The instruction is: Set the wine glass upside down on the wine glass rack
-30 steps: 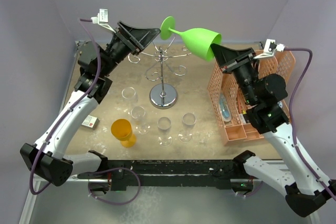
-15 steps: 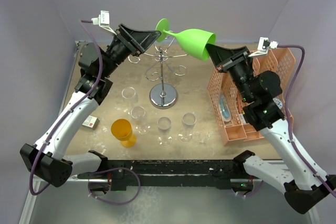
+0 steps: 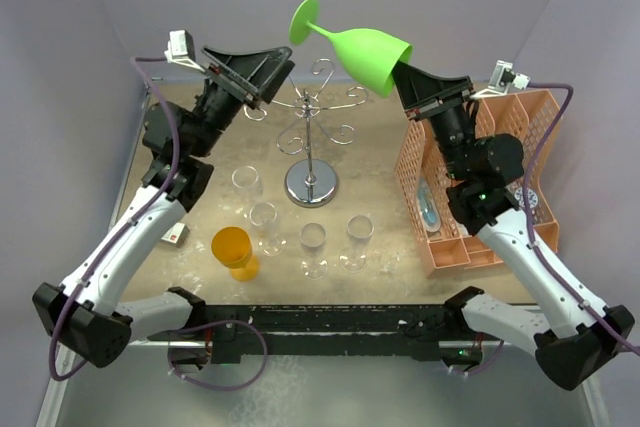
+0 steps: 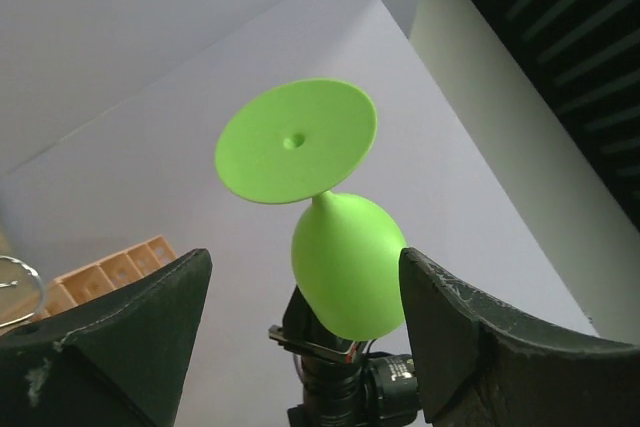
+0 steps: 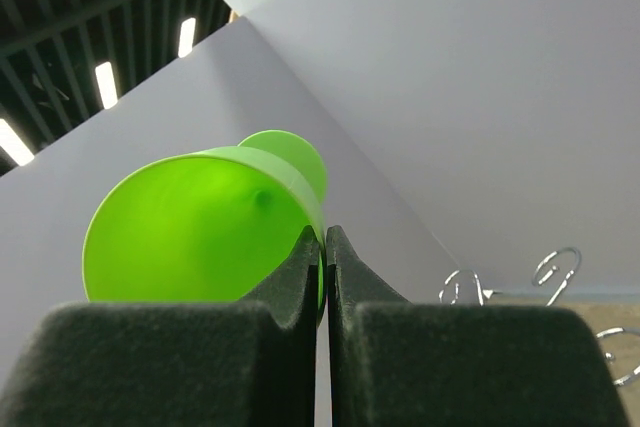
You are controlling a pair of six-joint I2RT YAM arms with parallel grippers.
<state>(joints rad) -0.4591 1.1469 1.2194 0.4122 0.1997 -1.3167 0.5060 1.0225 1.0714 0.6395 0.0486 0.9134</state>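
Holding the left gripper point(image 3: 281, 66) high at the left, fingers spread wide and gripping nothing, pointing toward the round foot of the wine glass point(image 3: 370, 55) but staying apart from it. Resting lower on the table point(image 3: 375, 152): an orange cup point(image 3: 233, 247) and four clear glasses point(image 3: 263, 217) near the front, the wine glass rack point(image 3: 310, 137) standing upright just behind them. Carrying the green wine glass in the air, above the rack and a little to its right, tilted, foot up to the left, mouth down to the right. Pinching its rim between the closed fingers of the right gripper point(image 5: 326, 247). Standing at the far right, an orange organiser point(image 3: 530, 117).
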